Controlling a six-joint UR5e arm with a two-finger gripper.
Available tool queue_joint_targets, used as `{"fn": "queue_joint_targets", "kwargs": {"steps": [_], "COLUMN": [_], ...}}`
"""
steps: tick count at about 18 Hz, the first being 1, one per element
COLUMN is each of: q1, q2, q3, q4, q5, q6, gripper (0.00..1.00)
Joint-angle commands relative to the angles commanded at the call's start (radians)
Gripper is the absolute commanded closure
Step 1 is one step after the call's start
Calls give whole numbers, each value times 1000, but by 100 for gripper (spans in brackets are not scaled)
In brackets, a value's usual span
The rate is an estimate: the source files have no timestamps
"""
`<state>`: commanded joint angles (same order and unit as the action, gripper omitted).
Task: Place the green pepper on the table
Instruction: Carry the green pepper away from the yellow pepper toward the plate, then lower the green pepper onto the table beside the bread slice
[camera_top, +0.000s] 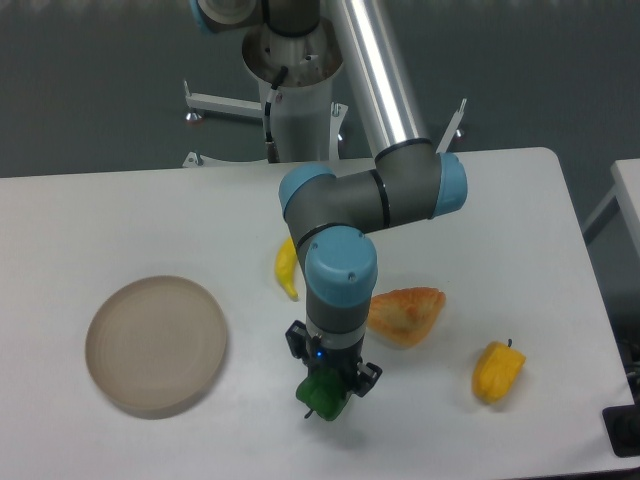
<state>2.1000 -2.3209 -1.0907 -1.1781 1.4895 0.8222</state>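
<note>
Apparently at the set-down step, the two-finger gripper clamps the glossy dark-green toy pepper well above the flat white tabletop, not touching it; next, lower and release.

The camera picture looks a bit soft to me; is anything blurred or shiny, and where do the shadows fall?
In the fixed camera view the whole frame is slightly soft, with no strong motion blur. A bright glare streak runs down the metal arm tube. The plate casts a faint shadow at its lower edge. The green pepper in the gripper looks dark, its detail hard to read.
</note>
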Motion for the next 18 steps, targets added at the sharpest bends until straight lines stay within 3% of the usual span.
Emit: {"fn": "queue_joint_targets", "kwargs": {"steps": [18], "q1": [6], "q2": [-25], "q3": [-11], "q4": [31], "q5": [-60], "q6": [9], "gripper": [64]}}
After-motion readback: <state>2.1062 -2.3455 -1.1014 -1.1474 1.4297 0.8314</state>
